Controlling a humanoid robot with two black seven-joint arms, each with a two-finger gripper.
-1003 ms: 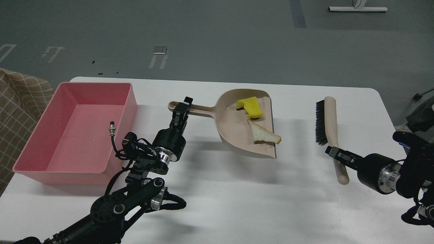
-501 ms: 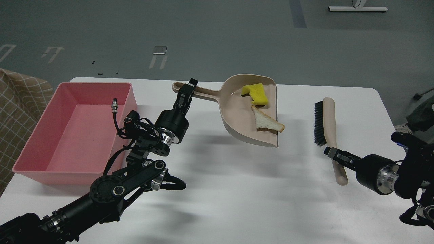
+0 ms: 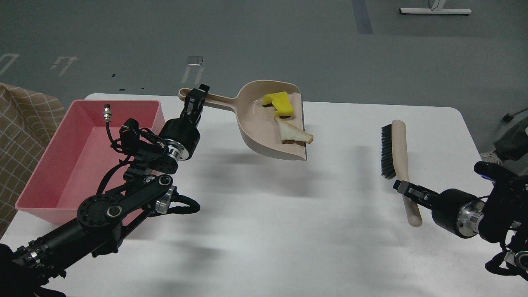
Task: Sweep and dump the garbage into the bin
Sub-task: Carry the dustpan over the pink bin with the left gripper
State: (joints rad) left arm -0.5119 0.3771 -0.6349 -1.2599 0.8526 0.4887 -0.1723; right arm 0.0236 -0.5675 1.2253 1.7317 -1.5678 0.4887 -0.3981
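Yellow garbage (image 3: 279, 103) (in dustpan (image 3: 264, 136)) right of left jaws.

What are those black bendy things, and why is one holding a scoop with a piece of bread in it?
Those are a robot's two arms, seen from a camera in its head looking down at a white table. The left gripper pinches the handle of a beige dustpan, lifted off the table. Inside lie a yellow sponge chunk and a bread piece: pretend garbage. The pink bin waits on the left. The right gripper holds a brush.
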